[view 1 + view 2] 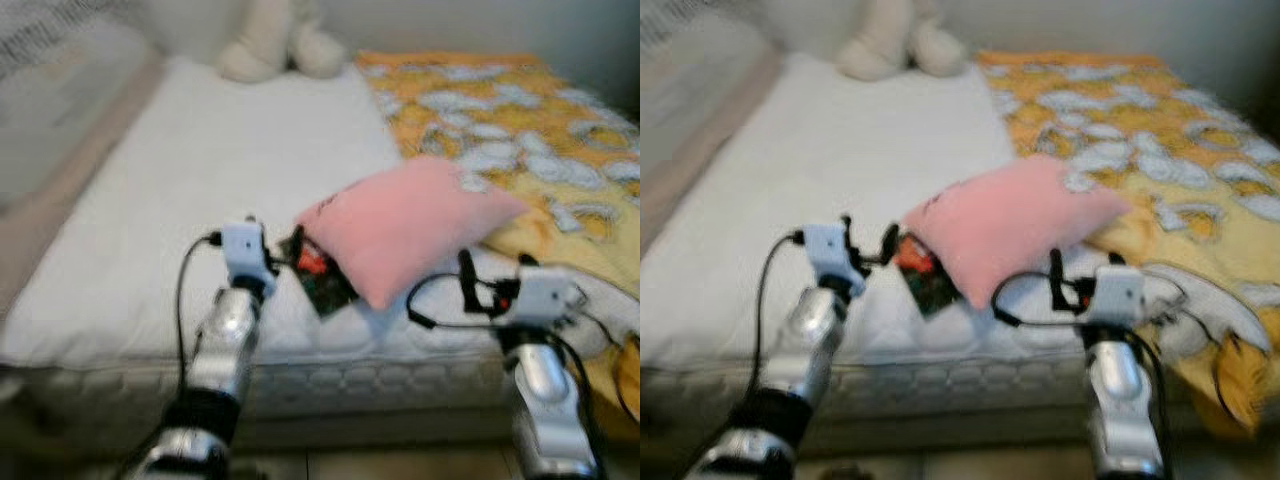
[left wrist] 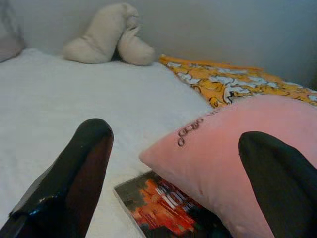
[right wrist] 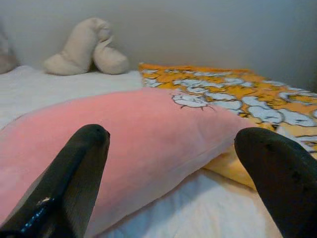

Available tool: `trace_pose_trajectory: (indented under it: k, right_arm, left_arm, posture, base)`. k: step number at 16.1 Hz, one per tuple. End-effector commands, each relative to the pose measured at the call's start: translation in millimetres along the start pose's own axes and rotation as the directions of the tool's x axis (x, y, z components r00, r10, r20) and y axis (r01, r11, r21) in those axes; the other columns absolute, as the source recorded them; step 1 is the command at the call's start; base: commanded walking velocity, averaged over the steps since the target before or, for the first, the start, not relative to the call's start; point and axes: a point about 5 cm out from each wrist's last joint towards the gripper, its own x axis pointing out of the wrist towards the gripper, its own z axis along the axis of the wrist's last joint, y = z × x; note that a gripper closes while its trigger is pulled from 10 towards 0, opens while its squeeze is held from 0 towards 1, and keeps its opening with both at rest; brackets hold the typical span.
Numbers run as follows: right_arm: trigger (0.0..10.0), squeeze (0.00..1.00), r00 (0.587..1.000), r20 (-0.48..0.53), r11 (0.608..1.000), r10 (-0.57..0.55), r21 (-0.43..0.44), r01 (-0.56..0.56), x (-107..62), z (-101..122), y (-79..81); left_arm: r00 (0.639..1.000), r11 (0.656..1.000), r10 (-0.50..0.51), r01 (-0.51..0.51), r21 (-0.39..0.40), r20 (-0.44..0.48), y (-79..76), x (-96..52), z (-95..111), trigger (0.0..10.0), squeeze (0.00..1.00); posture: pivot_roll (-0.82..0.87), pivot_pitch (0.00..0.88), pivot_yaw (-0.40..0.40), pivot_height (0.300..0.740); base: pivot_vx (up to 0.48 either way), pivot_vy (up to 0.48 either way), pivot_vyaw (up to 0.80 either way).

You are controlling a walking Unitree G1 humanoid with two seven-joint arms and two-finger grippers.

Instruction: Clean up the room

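Observation:
A pink pillow (image 1: 405, 225) lies on the white bed (image 1: 190, 190), partly over a dark book with an orange cover (image 1: 318, 278) near the front edge. My left gripper (image 2: 183, 173) is open just short of the book and the pillow's near corner (image 2: 233, 158). My right gripper (image 3: 173, 173) is open, facing the pillow's long side (image 3: 133, 134) from the bed's front edge. In the left eye view the left wrist (image 1: 245, 255) sits left of the book and the right wrist (image 1: 535, 295) sits right of the pillow.
An orange and white patterned blanket (image 1: 520, 120) covers the bed's right half. A cream plush toy (image 1: 275, 45) rests at the head of the bed by the wall. The mattress front edge (image 1: 330, 380) is right below both arms.

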Motion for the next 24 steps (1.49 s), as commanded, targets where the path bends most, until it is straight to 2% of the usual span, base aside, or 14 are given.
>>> trace_pose_trajectory:
  k: [1,5,7,11,12,15,16,17,18,20,21,23,24]
  right_arm:
    - [10.0,0.0,1.0,0.019,1.0,0.003,0.004,-0.003,3.3,5.7,-1.2]
    - [10.0,0.0,1.0,0.009,1.0,0.0,-0.01,0.0,3.6,4.5,-2.7]
    - [10.0,0.0,1.0,0.007,1.0,-0.01,-0.003,0.01,3.4,4.1,-3.9]
    - [10.0,0.0,1.0,0.005,1.0,-0.019,0.001,0.019,2.4,5.0,-3.8]
    - [10.0,0.0,1.0,0.003,1.0,-0.018,0.009,0.018,1.0,4.9,-2.2]
    - [10.0,0.0,1.0,-0.008,1.0,-0.018,0.004,0.018,-7.6,2.1,-1.6]
    - [10.0,0.0,1.0,-0.01,1.0,-0.01,0.01,0.01,-14.4,2.3,0.2]
    - [10.0,0.0,1.0,-0.011,1.0,0.021,-0.019,-0.021,-23.1,2.7,4.4]
    - [10.0,0.0,0.999,-0.018,0.999,0.033,-0.026,-0.033,-33.5,2.7,8.0]
    - [10.0,0.0,0.998,-0.063,1.0,0.014,-0.011,-0.015,-57.0,-2.9,6.6]
    - [10.0,0.0,0.997,-0.077,1.0,0.005,-0.009,-0.005,-63.6,-3.8,5.3]
    - [10.0,0.0,0.992,-0.123,1.0,0.01,-0.02,-0.012,-84.3,-2.8,2.7]
    - [10.0,0.0,0.99,-0.14,1.0,-0.005,-0.021,0.002,-92.1,-2.0,1.2]
  left_arm:
    - [1.0,1.0,-0.006,0.006,0.016,0.013,-0.7,3.2,8.6,10.0,0.0]
    - [1.0,1.0,0.017,-0.017,0.008,0.001,-1.6,6.0,9.5,10.0,0.0]
    - [1.0,1.0,0.011,-0.011,0.025,-0.012,-1.0,8.2,9.6,10.0,0.0]
    - [1.0,0.998,-0.028,0.028,0.053,-0.003,-2.3,13.1,15.5,10.0,0.0]
    - [0.999,0.997,-0.043,0.045,0.065,-0.022,-1.5,18.3,15.5,10.0,0.0]
    - [0.987,1.0,0.019,-0.017,0.012,-0.162,13.7,25.9,-0.8,10.0,0.0]
    - [0.975,0.999,0.04,-0.042,-0.005,-0.218,19.2,27.5,-7.4,10.0,0.0]
    - [0.967,0.998,0.058,-0.061,-0.006,-0.25,22.0,31.3,-7.8,10.0,0.0]
    - [0.959,0.996,0.092,-0.091,0.016,-0.269,27.7,33.6,-6.3,10.0,0.0]
    - [0.937,0.985,0.174,-0.167,0.047,-0.302,40.8,35.8,-5.0,10.0,0.0]
    - [0.932,0.984,0.179,-0.172,0.049,-0.315,41.9,35.9,-6.1,10.0,0.0]
    - [0.927,0.993,0.098,-0.115,-0.026,-0.361,28.3,38.7,-11.8,10.0,0.0]
    - [0.919,0.983,0.044,-0.109,-0.146,-0.393,20.0,38.8,-16.3,10.0,0.0]
  posture:
    - [-0.08,0.0,0.0,0.74]
    - [-0.09,0.0,0.002,0.74]
    - [-0.1,0.0,0.007,0.74]
    - [-0.11,0.0,0.016,0.74]
    - [-0.11,0.0,0.016,0.74]
    - [-0.14,0.0,0.019,0.74]
    - [-0.16,0.0,0.025,0.74]
    - [-0.18,0.0,0.031,0.74]
    - [-0.2,0.0,0.04,0.74]
    - [-0.23,0.05,0.047,0.74]
    - [-0.24,0.072,0.048,0.74]
    - [-0.27,0.115,0.05,0.74]
    - [-0.28,0.13,0.05,0.74]
  base:
    - [0.255,-0.401,0.65]
    - [0.293,-0.373,0.44]
    - [0.424,0.0,0.0]
    - [0.0,0.0,0.0]
    - [0.0,0.0,-0.76]
    - [0.0,0.0,-0.74]
    - [0.0,0.0,-0.76]
    - [0.0,0.0,0.0]
    - [0.0,0.0,0.0]
    - [0.0,0.0,0.0]
    - [0.0,0.0,0.0]
    - [0.0,0.0,0.0]
    - [0.0,0.0,0.0]
